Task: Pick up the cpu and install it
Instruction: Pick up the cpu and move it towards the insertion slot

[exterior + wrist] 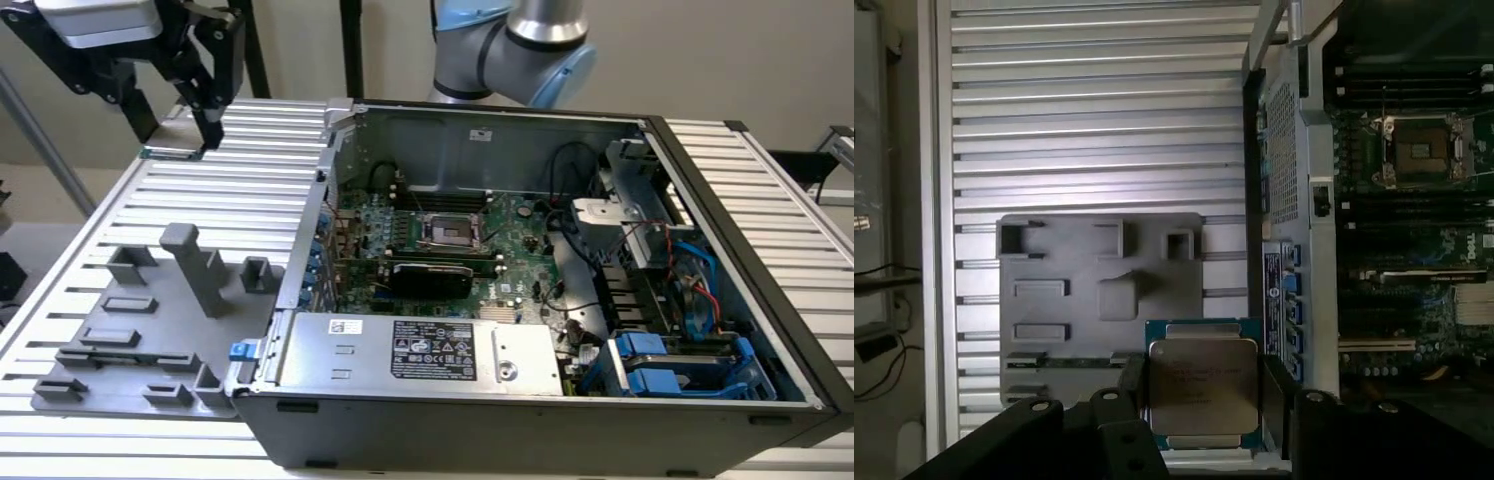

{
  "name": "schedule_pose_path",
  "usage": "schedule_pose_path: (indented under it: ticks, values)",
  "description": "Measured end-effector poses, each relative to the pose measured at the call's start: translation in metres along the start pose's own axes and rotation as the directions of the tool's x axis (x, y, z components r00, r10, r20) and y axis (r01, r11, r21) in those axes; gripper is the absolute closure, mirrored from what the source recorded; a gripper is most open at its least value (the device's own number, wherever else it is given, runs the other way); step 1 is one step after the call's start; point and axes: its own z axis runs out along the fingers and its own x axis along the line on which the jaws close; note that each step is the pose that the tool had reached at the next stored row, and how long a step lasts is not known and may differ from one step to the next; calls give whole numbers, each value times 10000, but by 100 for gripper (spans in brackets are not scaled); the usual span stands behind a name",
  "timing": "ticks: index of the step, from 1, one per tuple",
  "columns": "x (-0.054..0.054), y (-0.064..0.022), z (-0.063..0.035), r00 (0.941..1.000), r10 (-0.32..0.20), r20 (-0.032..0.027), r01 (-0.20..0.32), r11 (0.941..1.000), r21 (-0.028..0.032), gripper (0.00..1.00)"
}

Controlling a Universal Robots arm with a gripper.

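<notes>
My gripper (pixel 1206 402) pinches the cpu (pixel 1202 378) by opposite edges, flat, presumably for level seating. Grey fixture tray (pixel 1079 335) beneath; motherboard socket (pixel 1421 150) well apart.

Slatted aluminium table (pixel 254 130): grey fixture tray (pixel 174 345) beside open computer case (pixel 534 430).
</notes>
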Motion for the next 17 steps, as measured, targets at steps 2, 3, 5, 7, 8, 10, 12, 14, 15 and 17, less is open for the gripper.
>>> schedule_pose_path:
  ticks: [2, 3, 5, 7, 8, 10, 12, 14, 15, 17]
  values:
    - [-91, 6, -16, 10000, -1, -5, 1, 10000, -6, 45]
    - [-135, 9, -23, 10000, -1, -8, 1, 10000, -8, 45]
    - [-226, 16, -34, 10000, 0, -11, 0, 10000, -10, 45]
    - [-320, 22, -42, 10000, 0, -14, 0, 10000, -15, 45]
    - [-365, 25, -46, 10000, 0, -15, 0, 10000, -17, 45]
    - [-456, 31, -50, 10000, 1, -18, -1, 10000, -19, 45]
    - [-545, 37, -51, 10000, 0, -20, 0, 10000, -21, 45]
    - [-635, 44, -51, 10000, 0, -20, 0, 10000, -24, 45]
    - [-680, 47, -51, 10000, 1, -20, -1, 10000, -23, 45]
    - [-774, 55, -50, 10000, 0, -20, 0, 10000, -23, 45]
